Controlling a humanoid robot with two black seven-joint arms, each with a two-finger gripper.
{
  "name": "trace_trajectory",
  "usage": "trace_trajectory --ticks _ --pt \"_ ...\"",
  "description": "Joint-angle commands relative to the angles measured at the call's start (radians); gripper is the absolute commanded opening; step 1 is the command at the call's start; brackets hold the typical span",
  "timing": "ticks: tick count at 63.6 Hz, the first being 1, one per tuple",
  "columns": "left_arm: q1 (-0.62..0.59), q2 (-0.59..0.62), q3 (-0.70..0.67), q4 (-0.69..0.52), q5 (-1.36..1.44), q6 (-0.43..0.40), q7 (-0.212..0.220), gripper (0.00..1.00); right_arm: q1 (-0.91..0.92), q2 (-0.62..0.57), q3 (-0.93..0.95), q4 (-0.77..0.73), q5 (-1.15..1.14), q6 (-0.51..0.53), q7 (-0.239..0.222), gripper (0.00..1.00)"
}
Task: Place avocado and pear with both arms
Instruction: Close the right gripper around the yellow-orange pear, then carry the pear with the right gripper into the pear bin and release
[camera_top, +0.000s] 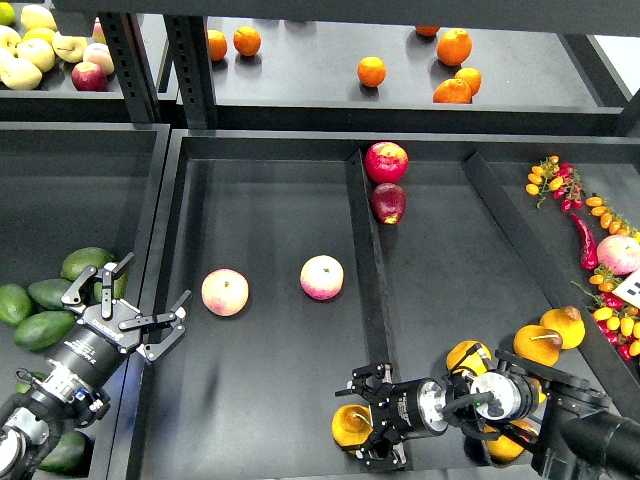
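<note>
Jaws of the right gripper close around the pear — grasp step; left gripper gapes empty beside the avocado, next lift.

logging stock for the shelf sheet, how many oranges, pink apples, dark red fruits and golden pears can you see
oranges on the back shelf: 7
pink apples in the middle bin: 2
dark red fruits by the divider: 2
golden pears in view: 6, one at the right gripper, others partly hidden by the arm
total: 17
</note>
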Motion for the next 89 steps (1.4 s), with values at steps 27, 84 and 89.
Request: trace_trajectory --ticks 27,84,89 --pt "0.010 0.000 -0.001 -0.002 -0.003 0.000 0.000 1.00 -0.033 -0.002 0.051 -0.006 -0.030 0.036 0.000 0.43" --pt "0.010 0.000 0.000 -0.006 -0.003 0.000 0.000 1.00 -0.076 -0.051 0.323 0.069 -0.030 0.127 0.000 0.10" --pt "0.010 0.000 0.000 -0.006 -0.003 0.000 0.000 1.00 -0.076 -0.089 0.349 0.086 -0.029 0.127 0.000 0.10"
